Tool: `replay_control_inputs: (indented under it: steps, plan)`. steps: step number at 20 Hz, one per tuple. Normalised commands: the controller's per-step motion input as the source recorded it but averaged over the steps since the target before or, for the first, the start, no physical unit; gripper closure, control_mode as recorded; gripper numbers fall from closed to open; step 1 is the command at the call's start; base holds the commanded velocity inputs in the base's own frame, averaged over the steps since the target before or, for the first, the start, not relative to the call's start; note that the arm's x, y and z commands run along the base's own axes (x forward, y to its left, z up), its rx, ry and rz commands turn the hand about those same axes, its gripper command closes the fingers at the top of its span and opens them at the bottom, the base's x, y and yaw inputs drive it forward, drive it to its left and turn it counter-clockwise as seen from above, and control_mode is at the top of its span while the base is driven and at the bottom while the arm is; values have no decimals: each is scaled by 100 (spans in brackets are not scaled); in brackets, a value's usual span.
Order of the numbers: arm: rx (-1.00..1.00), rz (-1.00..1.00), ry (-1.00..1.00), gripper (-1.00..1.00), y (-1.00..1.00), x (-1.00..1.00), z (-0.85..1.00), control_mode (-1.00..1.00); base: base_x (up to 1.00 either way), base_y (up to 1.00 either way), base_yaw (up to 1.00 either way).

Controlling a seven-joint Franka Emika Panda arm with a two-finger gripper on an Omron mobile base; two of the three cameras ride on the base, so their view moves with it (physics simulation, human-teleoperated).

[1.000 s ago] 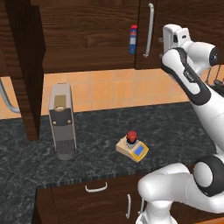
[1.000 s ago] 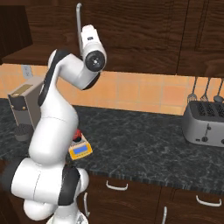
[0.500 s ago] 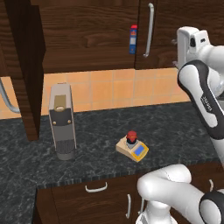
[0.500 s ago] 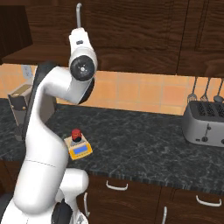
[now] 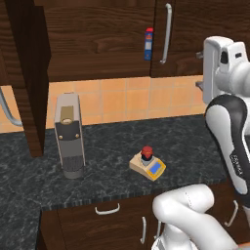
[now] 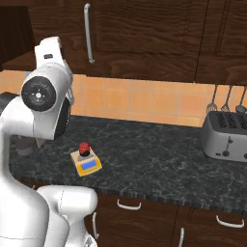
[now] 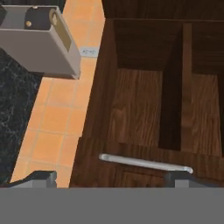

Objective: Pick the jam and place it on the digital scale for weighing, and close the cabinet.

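The jam [image 5: 146,152], a small dark jar with a red lid, stands on the tan-yellow digital scale [image 5: 149,167] on the dark counter; both also show in the right base view, the jam [image 6: 84,148] on the scale [image 6: 87,164]. The dark wooden cabinet [image 5: 97,39] hangs above, its left door [image 5: 27,73] swung wide open. My hand is up at the right, level with the cabinet's lower edge. In the hand view my gripper [image 7: 111,178] is open and empty, facing the cabinet's inside [image 7: 144,96] across a door with a silver handle [image 7: 144,162].
A blue carton [image 5: 149,44] stands inside the cabinet beside the right door's handle [image 5: 167,33]. The grey coffee machine [image 5: 68,135] stands on the counter at the left. A toaster [image 6: 226,137] sits at the far right, with utensils hanging above it.
My arm has swung to the right, carrying the hand away from the cabinet's right door and a little lower. The jam and scale have not moved.
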Motion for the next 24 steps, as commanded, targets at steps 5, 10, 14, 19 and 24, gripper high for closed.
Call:
replay_control_inputs:
  steps: [5,10,14,19,24]
  plan:
    - [7,-4,-13,-100,40,-53,-45,-100,0,0,0]
    - [0,0,-9,-100,0,-29,-4,-100,0,0,0]
    - [0,0,-9,-100,2,-58,0,-100,0,0,0]
    - [1,0,-8,-100,50,-65,-6,-100,0,0,0]
    - [3,-2,-13,-100,99,-80,-35,-100,0,0,0]
